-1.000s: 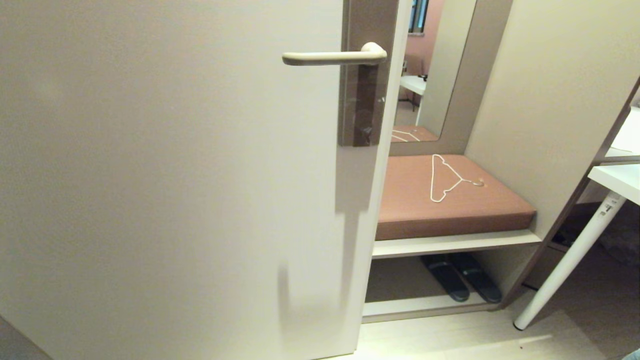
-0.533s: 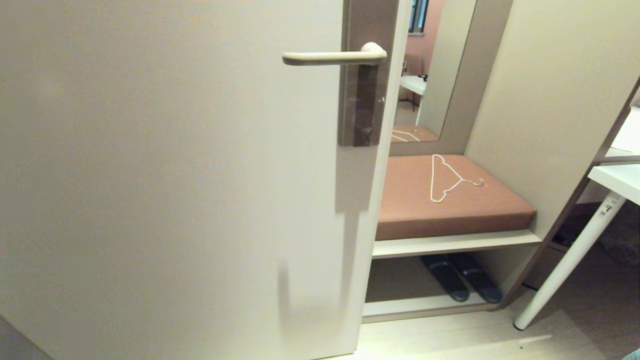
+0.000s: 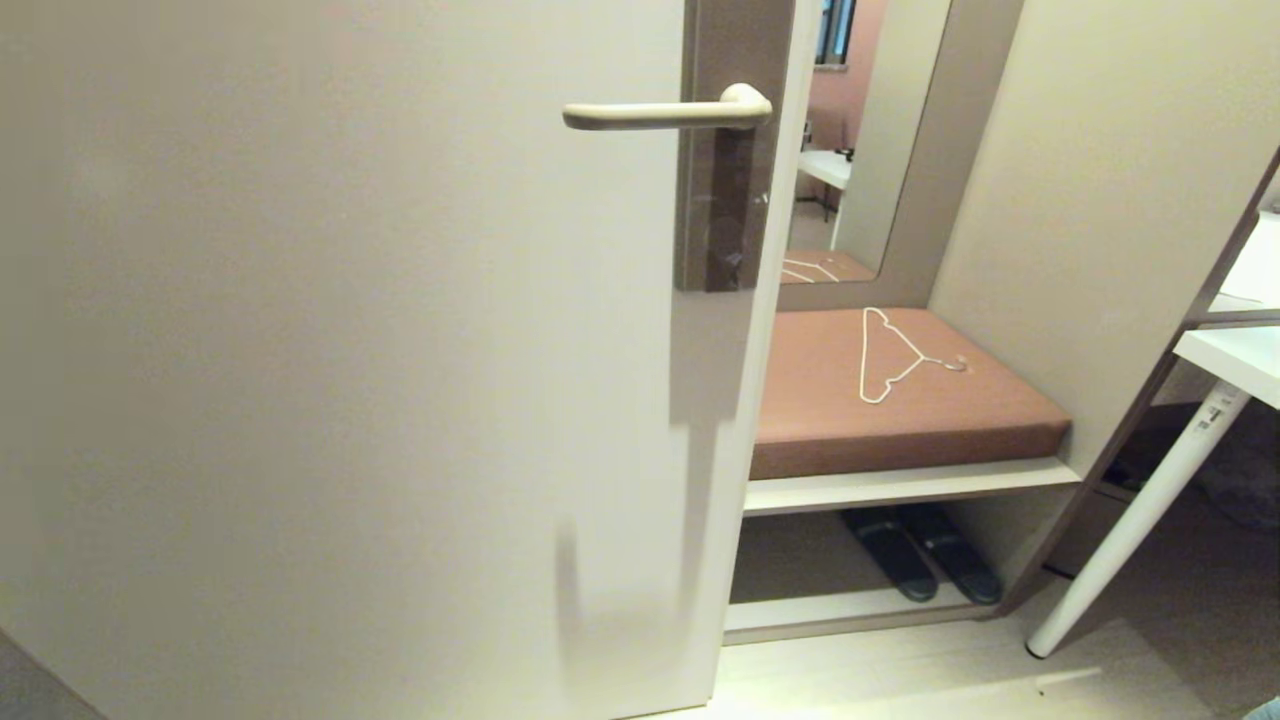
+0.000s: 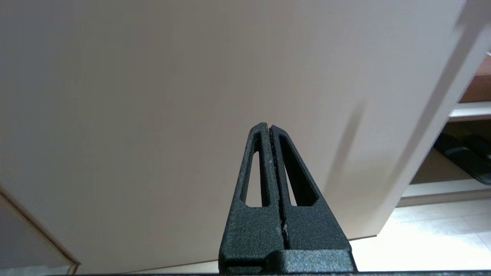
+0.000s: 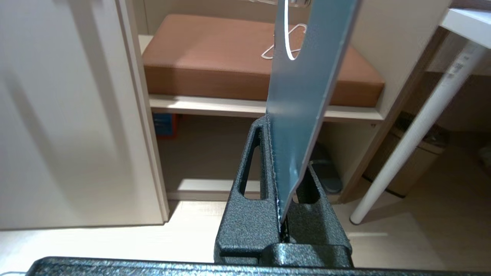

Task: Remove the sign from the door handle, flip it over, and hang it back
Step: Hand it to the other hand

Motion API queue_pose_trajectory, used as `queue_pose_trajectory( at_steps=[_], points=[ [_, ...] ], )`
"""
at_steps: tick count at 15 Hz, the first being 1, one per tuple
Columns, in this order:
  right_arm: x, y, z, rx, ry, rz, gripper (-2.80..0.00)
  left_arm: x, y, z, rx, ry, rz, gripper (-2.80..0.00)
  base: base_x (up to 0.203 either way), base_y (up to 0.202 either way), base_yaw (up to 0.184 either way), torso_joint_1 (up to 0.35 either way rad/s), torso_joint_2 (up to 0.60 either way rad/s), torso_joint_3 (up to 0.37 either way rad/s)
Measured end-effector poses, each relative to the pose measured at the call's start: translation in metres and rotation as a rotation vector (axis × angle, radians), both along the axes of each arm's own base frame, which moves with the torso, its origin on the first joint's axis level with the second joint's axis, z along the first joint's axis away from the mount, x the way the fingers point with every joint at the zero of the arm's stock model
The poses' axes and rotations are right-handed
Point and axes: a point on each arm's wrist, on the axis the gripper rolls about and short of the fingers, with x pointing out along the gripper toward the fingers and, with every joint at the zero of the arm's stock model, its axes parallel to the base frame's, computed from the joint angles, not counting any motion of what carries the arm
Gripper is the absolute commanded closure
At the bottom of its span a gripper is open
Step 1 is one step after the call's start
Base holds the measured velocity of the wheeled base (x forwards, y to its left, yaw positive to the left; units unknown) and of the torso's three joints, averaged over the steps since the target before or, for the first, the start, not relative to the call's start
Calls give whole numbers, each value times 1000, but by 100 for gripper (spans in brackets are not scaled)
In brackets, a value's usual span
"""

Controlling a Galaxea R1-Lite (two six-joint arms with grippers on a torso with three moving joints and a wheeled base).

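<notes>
Nothing has moved: your head view shows the handle [image 3: 665,114] bare and a hanger [image 3: 893,355] on the cushion [image 3: 830,420]. Left gripper [image 4: 269,128] is pressed together, empty. Right gripper [image 5: 285,126] clamps the sign [image 5: 303,96], blue-grey face showing.

My head cam looks forward and down, close on the door [image 3: 330,350] and handle [image 3: 660,113]. Left wrist cam faces the same door [image 4: 172,76] low down, very near. Right wrist cam looks past the door edge at the cushion [image 5: 215,61], shared with head view [image 3: 900,420].
</notes>
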Motion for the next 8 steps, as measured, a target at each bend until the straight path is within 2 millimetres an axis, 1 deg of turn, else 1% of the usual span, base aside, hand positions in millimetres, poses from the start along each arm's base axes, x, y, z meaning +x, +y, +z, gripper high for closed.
queue_pose_trajectory(
  at_steps=[2, 8],
  points=[
    [0, 0, 0, 0, 0, 0, 0, 0, 0, 0, 1, 0, -1, 0, 5, -67, 11, 1, 2, -2],
    [0, 0, 0, 0, 0, 0, 0, 0, 0, 0, 1, 0, 1, 0, 0, -188, 0, 1, 4, 2]
  ],
)
